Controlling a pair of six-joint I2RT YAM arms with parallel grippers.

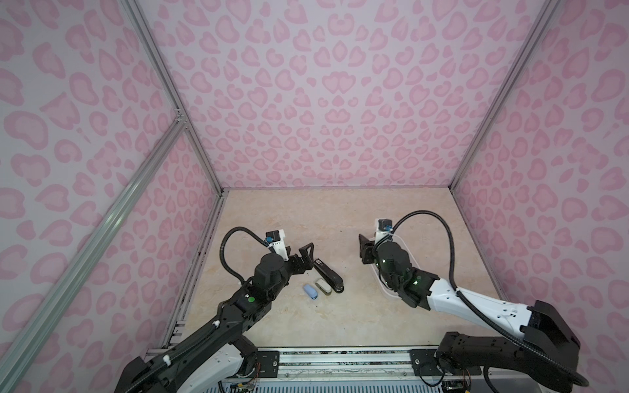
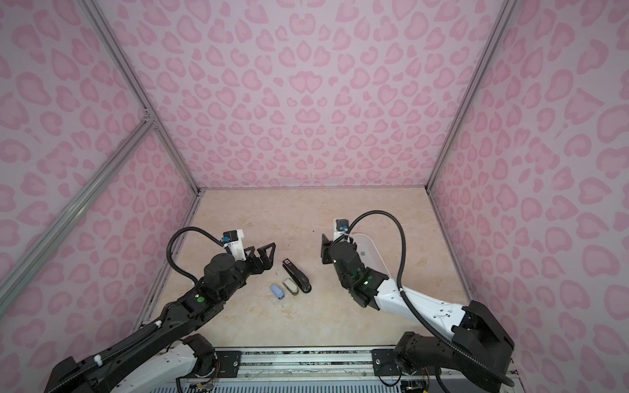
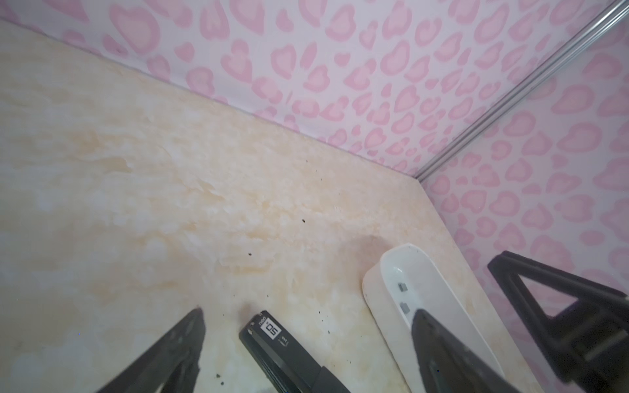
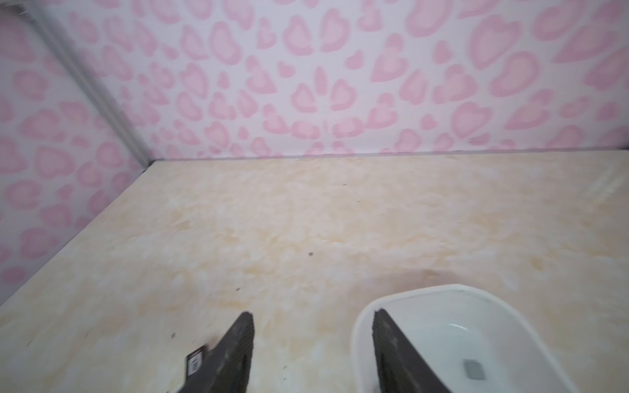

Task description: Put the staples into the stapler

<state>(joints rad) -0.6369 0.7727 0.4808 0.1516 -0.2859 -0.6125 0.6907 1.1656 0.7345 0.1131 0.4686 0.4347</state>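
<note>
A black stapler point(image 1: 328, 275) point(image 2: 296, 275) lies closed on the marble table, with its labelled end point(image 3: 272, 330) below and beyond my left gripper's spread fingers. The left gripper point(image 1: 304, 257) point(image 2: 263, 255) point(image 3: 310, 312) is open and holds nothing. The staples are small grey blocks, two in the left wrist view point(image 3: 402, 287) and one in the right wrist view point(image 4: 474, 369), lying in a white tray point(image 2: 369, 246) point(image 3: 374, 289) point(image 4: 360, 326). The right gripper point(image 1: 362, 250) point(image 2: 325, 250) point(image 4: 313, 314) is open and empty, and one finger point(image 4: 391, 340) is over the tray's rim.
A small beige stapler point(image 1: 323, 287) point(image 2: 290, 286) and a small blue one point(image 1: 310, 292) point(image 2: 277, 292) lie beside the black stapler's near end. Pink patterned walls close off the table on three sides. Dark specks dot the surface.
</note>
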